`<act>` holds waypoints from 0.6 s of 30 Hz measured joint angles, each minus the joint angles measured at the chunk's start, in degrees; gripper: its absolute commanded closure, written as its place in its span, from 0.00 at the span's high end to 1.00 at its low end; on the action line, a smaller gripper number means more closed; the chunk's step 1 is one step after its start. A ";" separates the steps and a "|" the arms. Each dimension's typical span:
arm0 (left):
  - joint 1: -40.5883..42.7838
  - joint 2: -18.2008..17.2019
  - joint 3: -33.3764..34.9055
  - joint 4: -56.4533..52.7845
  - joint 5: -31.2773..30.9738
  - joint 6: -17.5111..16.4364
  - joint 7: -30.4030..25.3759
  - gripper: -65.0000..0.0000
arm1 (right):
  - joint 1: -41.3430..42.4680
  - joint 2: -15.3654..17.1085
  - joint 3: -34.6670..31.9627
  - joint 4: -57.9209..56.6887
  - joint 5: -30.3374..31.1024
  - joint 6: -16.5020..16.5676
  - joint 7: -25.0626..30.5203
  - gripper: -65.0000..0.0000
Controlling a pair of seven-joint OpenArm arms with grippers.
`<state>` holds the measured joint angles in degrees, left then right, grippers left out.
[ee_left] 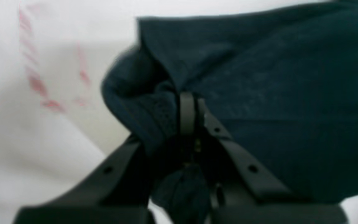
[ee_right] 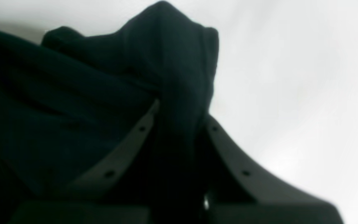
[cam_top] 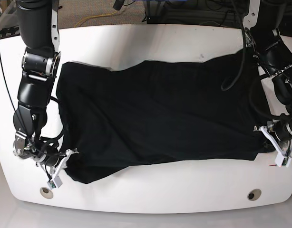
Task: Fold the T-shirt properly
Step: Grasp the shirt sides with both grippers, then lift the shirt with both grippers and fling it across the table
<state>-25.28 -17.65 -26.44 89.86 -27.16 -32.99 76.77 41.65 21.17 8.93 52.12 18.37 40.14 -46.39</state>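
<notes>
- Black T-shirt (cam_top: pixel 155 118) is held with its near edge raised over the white table (cam_top: pixel 150 42)
- left gripper (ee_left: pixel 191 109) clenched on its near right corner
- right gripper (ee_right: pixel 179 118) clenched on its near left corner

**Black cloth on white**

The T-shirt (cam_top: pixel 155 118) is plain solid black, with no print; in the left wrist view it reads as dark blue-black. The tabletop (cam_top: pixel 150 190) is white, with faint red streaks (ee_left: pixel 39 84) on it at one spot. Both arms are black with silver-grey joints; the left hand (ee_left: pixel 191 109) and right hand (ee_right: pixel 179 115) have white fingers.
</notes>
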 measured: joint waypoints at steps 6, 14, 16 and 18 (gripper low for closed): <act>-5.88 -0.20 0.20 10.23 -1.20 0.02 0.04 0.00 | 8.22 2.36 0.02 2.99 0.00 0.37 -4.28 0.00; -19.67 -2.82 0.96 14.25 -1.44 -0.02 2.14 0.00 | 22.32 3.21 0.02 8.20 1.40 0.48 -11.39 0.00; -23.45 -4.31 2.75 14.25 -0.96 0.00 2.05 0.00 | 25.92 3.52 0.02 8.33 1.29 0.39 -13.68 0.00; -25.77 -5.22 4.74 14.49 -1.22 0.00 1.68 0.00 | 28.44 3.91 0.02 8.55 1.40 0.44 -15.10 0.00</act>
<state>-51.05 -22.87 -21.69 104.36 -28.38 -32.99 78.46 70.08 25.08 8.95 60.66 19.77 40.58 -61.49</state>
